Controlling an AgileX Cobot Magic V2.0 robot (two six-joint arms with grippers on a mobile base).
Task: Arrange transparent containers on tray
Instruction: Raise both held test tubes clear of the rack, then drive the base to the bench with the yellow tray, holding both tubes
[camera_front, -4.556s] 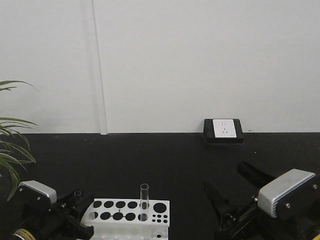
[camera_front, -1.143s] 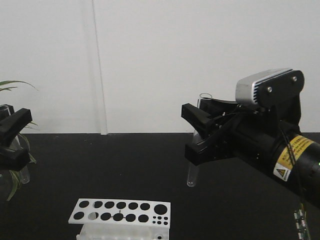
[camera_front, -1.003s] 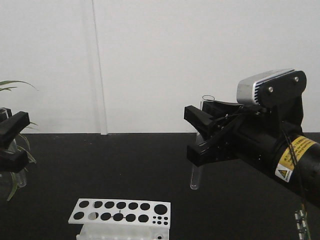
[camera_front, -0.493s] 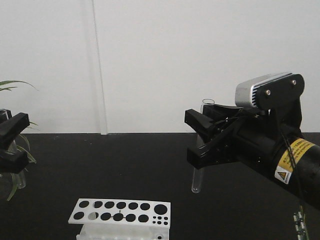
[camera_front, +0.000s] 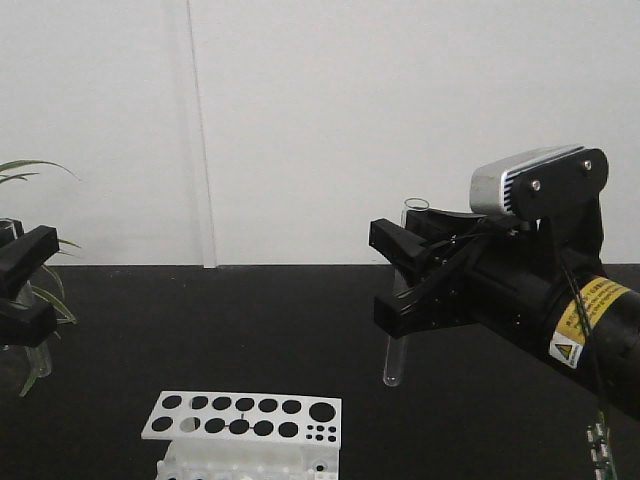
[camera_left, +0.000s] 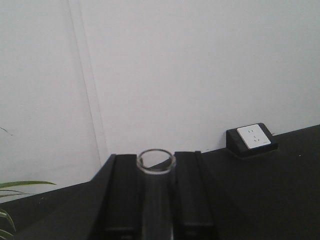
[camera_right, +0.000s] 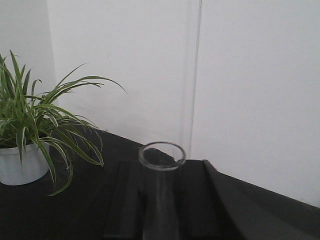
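A test tube (camera_front: 393, 358) stands upright, clamped in the right gripper (camera_front: 396, 275), its bottom hanging below it. A second test tube (camera_left: 156, 205) stands likewise in the left gripper (camera_front: 24, 290). The rack (camera_front: 245, 417) lies on the tabletop (camera_front: 250, 320), below and between both grippers.

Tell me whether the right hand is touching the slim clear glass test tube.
Touching. The right wrist view shows the right hand's fingers pressed against both sides of the slim clear glass test tube, with no gap.
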